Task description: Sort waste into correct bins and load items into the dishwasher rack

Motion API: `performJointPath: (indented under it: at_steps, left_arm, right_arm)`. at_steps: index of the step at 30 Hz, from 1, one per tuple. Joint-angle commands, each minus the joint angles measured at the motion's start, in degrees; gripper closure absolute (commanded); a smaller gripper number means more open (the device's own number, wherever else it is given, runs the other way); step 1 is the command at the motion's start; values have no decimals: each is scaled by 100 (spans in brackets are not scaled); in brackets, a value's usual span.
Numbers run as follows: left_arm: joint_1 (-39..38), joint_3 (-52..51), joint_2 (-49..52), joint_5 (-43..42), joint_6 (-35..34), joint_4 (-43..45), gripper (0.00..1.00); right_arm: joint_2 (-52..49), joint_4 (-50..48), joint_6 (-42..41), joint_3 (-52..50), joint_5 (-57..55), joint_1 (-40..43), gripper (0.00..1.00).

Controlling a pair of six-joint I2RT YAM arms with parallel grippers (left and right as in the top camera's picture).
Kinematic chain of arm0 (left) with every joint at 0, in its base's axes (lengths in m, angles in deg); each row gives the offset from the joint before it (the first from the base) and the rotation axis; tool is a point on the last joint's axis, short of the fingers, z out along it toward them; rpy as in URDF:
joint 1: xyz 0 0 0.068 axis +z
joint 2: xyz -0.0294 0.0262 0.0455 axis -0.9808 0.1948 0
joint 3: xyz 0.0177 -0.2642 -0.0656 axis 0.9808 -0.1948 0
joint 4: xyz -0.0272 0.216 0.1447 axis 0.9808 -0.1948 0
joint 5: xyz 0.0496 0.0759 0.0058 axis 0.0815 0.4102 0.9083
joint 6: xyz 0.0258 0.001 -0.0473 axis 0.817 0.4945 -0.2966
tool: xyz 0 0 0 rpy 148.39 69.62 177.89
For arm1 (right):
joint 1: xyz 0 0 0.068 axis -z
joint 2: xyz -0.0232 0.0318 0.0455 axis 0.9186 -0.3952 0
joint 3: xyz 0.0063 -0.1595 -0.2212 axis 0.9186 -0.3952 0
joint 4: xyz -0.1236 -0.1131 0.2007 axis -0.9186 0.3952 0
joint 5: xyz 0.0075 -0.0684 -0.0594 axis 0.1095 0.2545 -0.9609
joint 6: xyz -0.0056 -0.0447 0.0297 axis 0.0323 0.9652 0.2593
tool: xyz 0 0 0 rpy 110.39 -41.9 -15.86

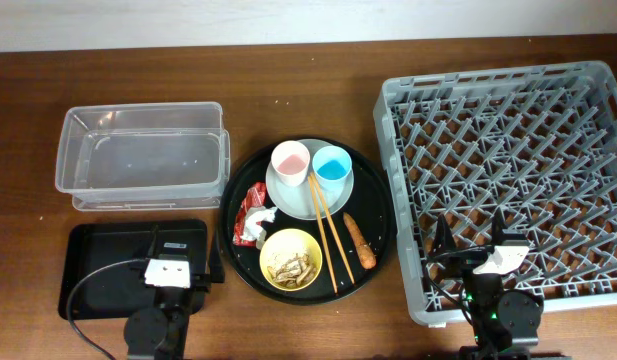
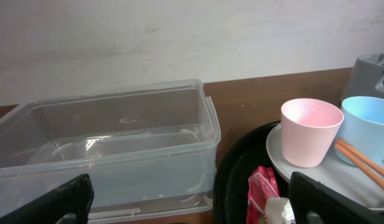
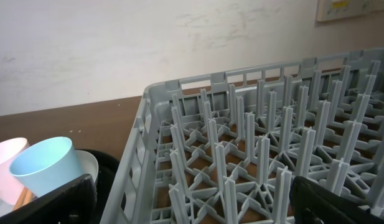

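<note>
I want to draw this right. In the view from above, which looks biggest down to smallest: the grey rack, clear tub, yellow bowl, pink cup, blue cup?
1. grey rack
2. clear tub
3. yellow bowl
4. pink cup and blue cup: they look alike in size, so I won't rank them.

Two black robot arms, seen from above: the left arm [image 1: 153, 325] wears a white rectangular block [image 1: 170, 268] with small dark markings on its wrist, and a thin black cable [image 1: 78, 295] loops out from it in a wide curve. The right arm [image 1: 508, 315] carries a second white block [image 1: 503, 257] above a rounded black housing dotted with specks of green light. From the wrist cameras, the left gripper [image 2: 190, 204] and the right gripper [image 3: 192, 204] show only their fingers [image 2: 61, 202], matte black wedges with blunt, angled edges and a faint sheen.
</note>
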Motion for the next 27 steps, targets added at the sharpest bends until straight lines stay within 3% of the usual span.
performJointPath:
  at_steps: [1,12,19,22,24,26,27]
  left_arm:
    - [-17,-50,-50,-46,57,15,1]
    - [-17,-50,-28,46,74,15,0]
    - [-17,-48,861,-173,-321,70,1]
    - [-17,-48,916,98,-317,374,1]
    - [-17,-42,916,83,-317,1467,1]
    - [-17,85,918,-188,-321,2081,1]
    - [-17,330,925,-498,-321,1950,1]
  right_arm:
    - [44,2,-22,-42,13,48,2]
    - [44,2,-22,-42,13,48,2]
    - [44,2,-22,-42,13,48,2]
    - [44,2,-22,-42,13,48,2]
    - [44,2,-22,-42,13,48,2]
    - [44,2,-22,-42,13,48,2]
    - [44,2,-22,-42,13,48,2]
